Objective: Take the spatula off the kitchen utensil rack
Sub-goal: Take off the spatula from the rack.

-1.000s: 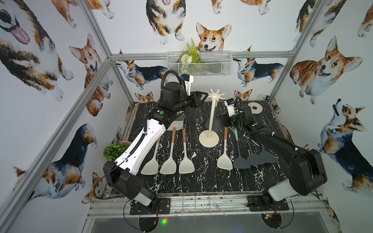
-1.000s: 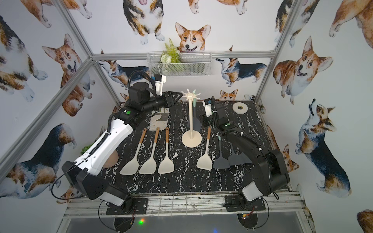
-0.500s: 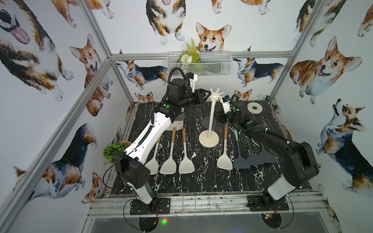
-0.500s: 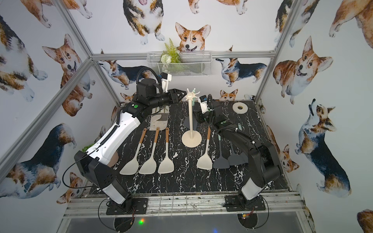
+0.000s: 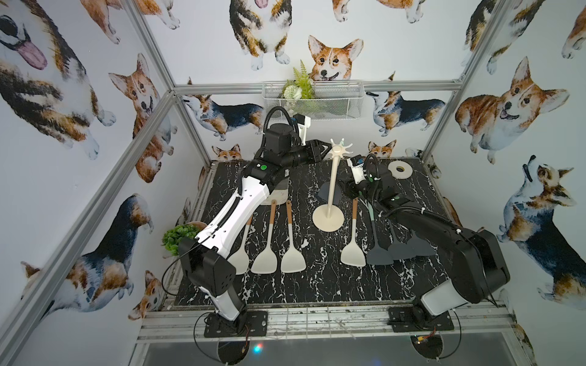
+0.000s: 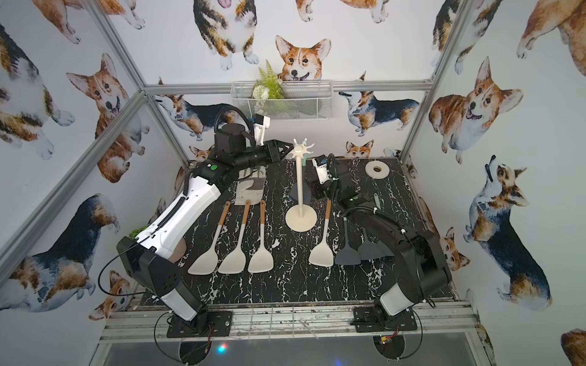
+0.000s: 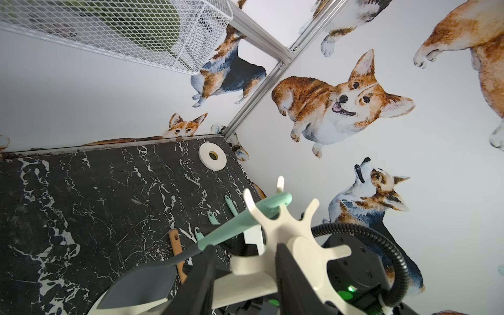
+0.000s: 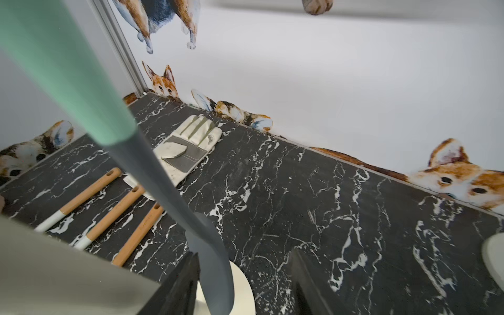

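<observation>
A white wire mesh basket (image 5: pixel 336 104) hangs on the back wall at 12 o'clock. It holds a green fern sprig (image 5: pixel 301 80) and a small round pale thing, too small to name. At 8 o'clock on the black, white-veined, marble-look worktop (image 5: pixel 317 285), a tan pot (image 6: pixel 178 250) holds a leafy green plant (image 5: pixel 177 233).

The kitchen utensil rack (image 5: pixel 333 187) stands upright near the worktop's middle. It is matte cream, with a round disc base, a slim pole and a star crown of blunt hooks. The spatula (image 7: pixel 242 221) hangs from one hook by the loop in its smooth mint handle, and its flat dark grey blade hangs beside the pole, above the base.

The left hand (image 7: pixel 245 245) is at the crown from 9 o'clock. Its black fingers (image 7: pixel 201 272) sit either side of the pole top just under the hooks; whether they press on it cannot be told. The right hand (image 8: pixel 245 252) is low at 3 o'clock of the pole with its fingers apart. The spatula's grey blade is between them, close to one finger and not clamped.

Three cream-bladed spatulas (image 5: pixel 266 261) with wooden handles lie flat at 7 o'clock of the base, and a fourth lies at 4 o'clock. Beyond it, dark grey spatulas (image 5: pixel 380 256) with mint handles lie partly under the right arm. A grey and off-white work glove (image 8: pixel 188 147) lies at 10 o'clock and a white tape roll (image 5: pixel 400 169) at 1 o'clock.
</observation>
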Motion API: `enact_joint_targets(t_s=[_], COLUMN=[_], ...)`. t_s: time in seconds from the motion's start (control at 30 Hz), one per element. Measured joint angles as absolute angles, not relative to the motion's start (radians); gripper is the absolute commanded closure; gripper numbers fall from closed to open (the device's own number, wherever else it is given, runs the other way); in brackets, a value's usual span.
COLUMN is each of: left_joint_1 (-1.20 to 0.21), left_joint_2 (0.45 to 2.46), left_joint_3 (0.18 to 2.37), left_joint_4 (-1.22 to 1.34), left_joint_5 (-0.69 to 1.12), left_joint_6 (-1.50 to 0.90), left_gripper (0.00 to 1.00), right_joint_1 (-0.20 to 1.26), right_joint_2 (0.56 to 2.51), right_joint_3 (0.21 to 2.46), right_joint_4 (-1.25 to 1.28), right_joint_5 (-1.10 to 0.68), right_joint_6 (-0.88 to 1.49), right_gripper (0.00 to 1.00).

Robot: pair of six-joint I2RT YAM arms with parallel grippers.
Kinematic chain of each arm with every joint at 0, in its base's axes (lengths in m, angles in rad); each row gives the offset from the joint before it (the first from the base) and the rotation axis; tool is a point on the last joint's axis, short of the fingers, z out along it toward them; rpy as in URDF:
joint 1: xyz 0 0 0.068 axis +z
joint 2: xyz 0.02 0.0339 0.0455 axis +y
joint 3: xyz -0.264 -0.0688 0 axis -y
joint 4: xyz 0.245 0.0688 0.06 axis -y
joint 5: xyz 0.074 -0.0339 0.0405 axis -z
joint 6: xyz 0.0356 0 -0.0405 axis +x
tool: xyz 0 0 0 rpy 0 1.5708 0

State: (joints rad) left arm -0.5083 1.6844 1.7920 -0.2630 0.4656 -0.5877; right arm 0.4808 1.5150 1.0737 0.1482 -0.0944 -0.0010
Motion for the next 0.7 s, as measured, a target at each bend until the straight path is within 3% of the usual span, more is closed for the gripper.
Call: enact_joint_targets(t_s=[0.4,0.7], left_joint_1=[-0.508,-0.508], left_joint_2=[1.683,1.681], left_joint_3=[1.774,1.773], left_joint_4=[-0.23,-0.23], left_joint_5=[0.481,0.488], left_joint_6=[-0.587,-0.586], left_gripper=[0.63,0.63], right_joint_1=[0.471,0.471], right_joint_2=[1.439,1.592], right_joint_3=[0.995,1.168], right_joint_4=[0.155,0.181], right_joint_5=[-0.161,-0.217], right_joint_6=[-0.003,-0.004], right_gripper=[0.4,0.41])
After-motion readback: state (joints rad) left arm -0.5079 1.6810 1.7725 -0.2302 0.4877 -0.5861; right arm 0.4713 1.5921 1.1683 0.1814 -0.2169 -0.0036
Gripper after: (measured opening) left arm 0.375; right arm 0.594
